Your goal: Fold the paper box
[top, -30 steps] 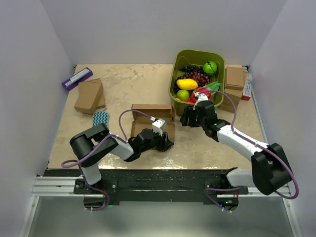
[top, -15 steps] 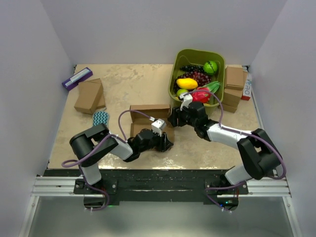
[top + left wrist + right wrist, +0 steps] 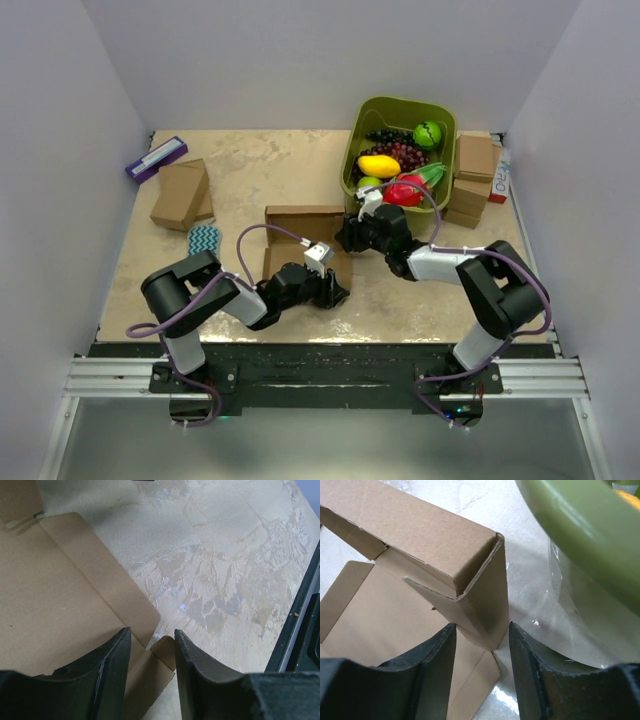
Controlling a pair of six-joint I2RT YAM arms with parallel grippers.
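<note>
The left gripper point(image 3: 150, 632), its matte black jaws partly open, sits astride a thin rounded tab at the near edge of the paper box point(image 3: 300, 220). This flat brown corrugated box lies mid-table on the mottled beige table point(image 3: 270, 165). The right gripper point(image 3: 481, 627), about half open, brackets the box's raised corner wall without clearly pinching it, beside a smooth green plastic bin point(image 3: 400, 105).

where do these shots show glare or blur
Top view: even light, sharp, with a faint sheen on the table near the front edge. Left wrist view: the near fingers and the box are sharp. Right wrist view: the bin rim is blurred, with glare on the table below it.
</note>
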